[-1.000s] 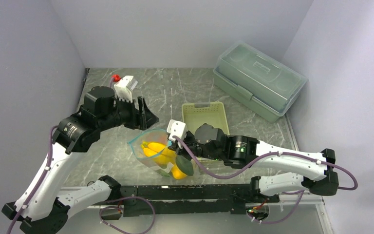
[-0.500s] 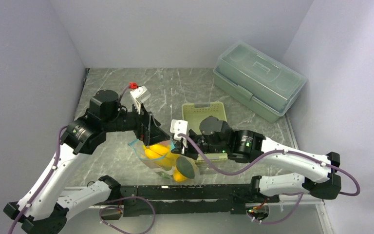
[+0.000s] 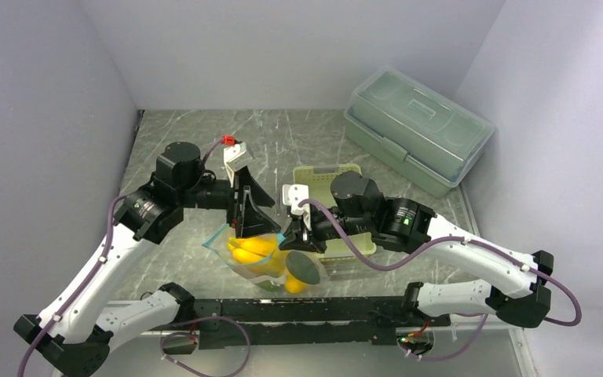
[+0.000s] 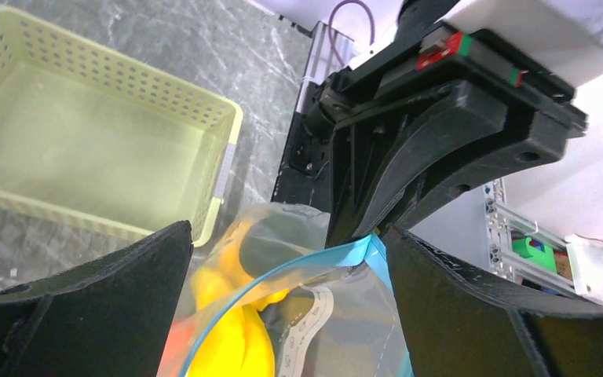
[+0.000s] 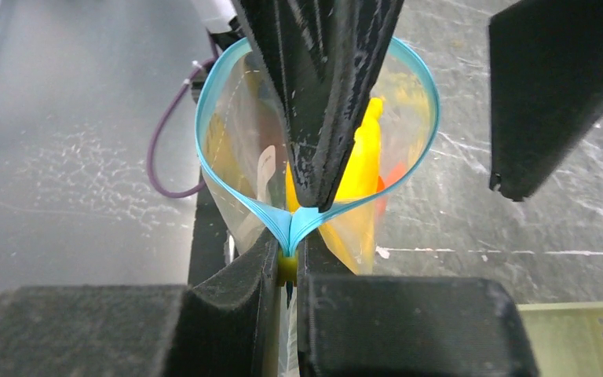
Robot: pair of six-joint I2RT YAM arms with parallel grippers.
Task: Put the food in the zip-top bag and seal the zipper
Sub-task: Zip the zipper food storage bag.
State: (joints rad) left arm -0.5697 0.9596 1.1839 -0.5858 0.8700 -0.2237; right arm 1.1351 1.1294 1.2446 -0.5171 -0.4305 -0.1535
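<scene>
The zip-top bag, filled with yellow food, is seen on the surface between the left gripper, its fingers spread above the zipper, and the right gripper.

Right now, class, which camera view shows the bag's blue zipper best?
The right wrist view: the zipper shows as a nearly whole open loop, one end pinched in the right hand. The left wrist view catches only a short stretch, framed by the open left hand; the top view shows only slivers.
</scene>
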